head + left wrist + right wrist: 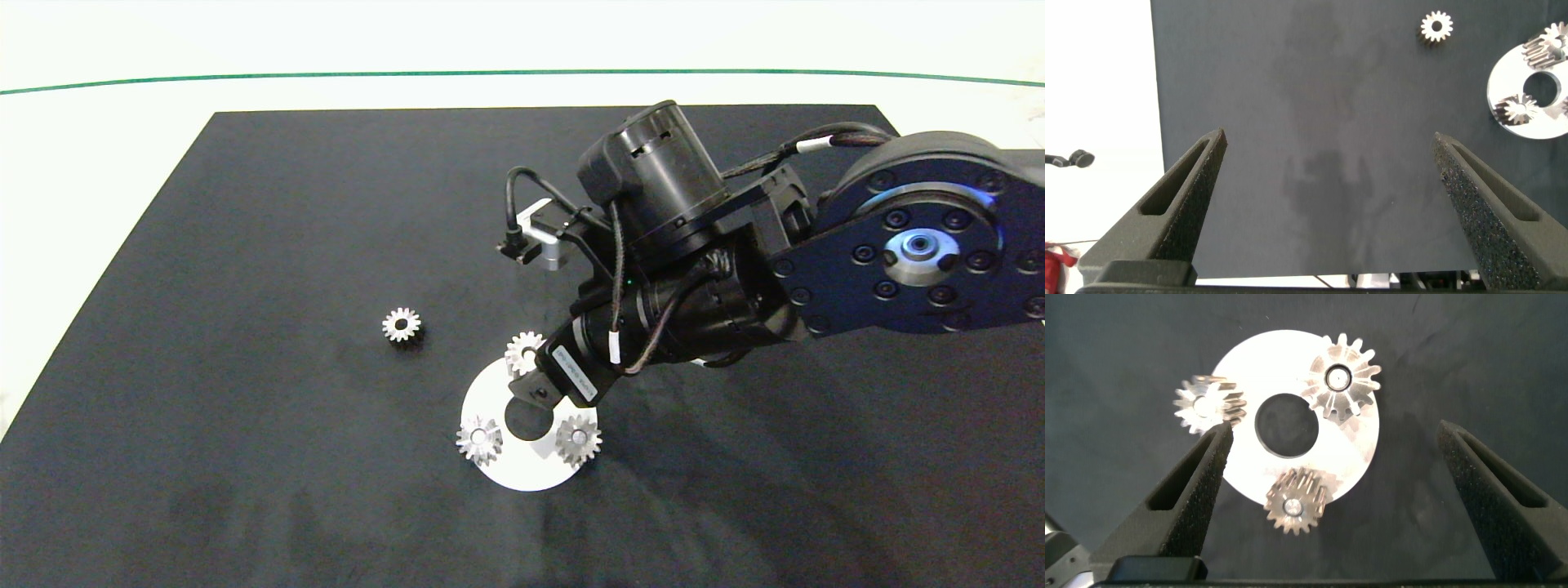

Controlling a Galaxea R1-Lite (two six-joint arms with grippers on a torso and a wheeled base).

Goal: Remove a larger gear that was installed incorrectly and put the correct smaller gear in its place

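Note:
The larger gear (522,351) (1545,45) (1341,376), silver and the widest, sits on the far side of a white disc plate (522,475) (1278,363); my right arm partly hides it in the head view. The smaller gear (401,324) (1436,27) lies loose on the black mat, left of the plate. My right gripper (532,396) (1333,429) hovers open over the plate's centre hole, holding nothing. My left gripper (1329,139) stands open and empty over the mat's left part, outside the head view.
Two more small silver gears (479,439) (579,439) sit on the plate's near rim, left and right. The black mat (245,449) covers most of the white table. The right arm's bulk (816,261) reaches in over the mat from the right.

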